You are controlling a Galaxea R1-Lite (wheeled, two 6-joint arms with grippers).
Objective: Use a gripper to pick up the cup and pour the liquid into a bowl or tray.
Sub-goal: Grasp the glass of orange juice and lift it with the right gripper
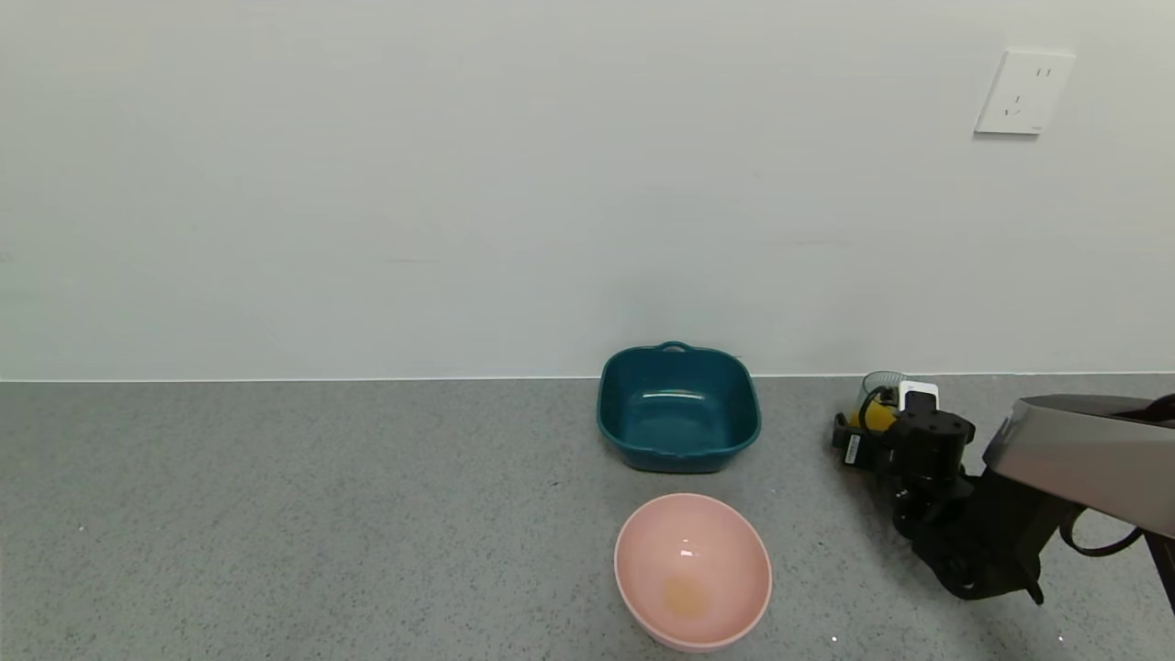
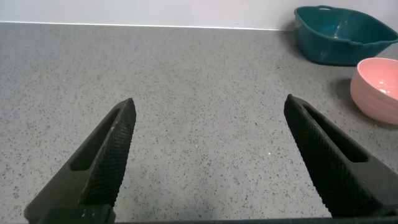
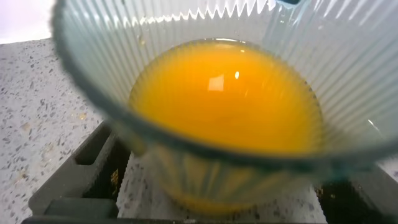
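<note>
The ribbed blue-grey cup (image 1: 881, 386) stands upright on the counter at the far right, near the wall, about half full of orange liquid (image 1: 877, 416). My right gripper (image 1: 866, 433) is open with its jaws on either side of the cup. In the right wrist view the cup (image 3: 112, 81) and the liquid (image 3: 227, 93) fill the picture, and the gripper (image 3: 227, 190) has a dark finger (image 3: 81, 180) standing a little apart from the cup's base. The pink bowl (image 1: 725, 542) sits near the front middle with a faint orange stain at its bottom. My left gripper (image 2: 208, 118) is open and empty over bare counter.
A dark teal square dish (image 1: 677, 408) with a loop handle stands behind the pink bowl, near the wall. Both show in the left wrist view, the dish (image 2: 339, 37) and the bowl (image 2: 376, 90). A wall socket (image 1: 1023, 92) is above the cup.
</note>
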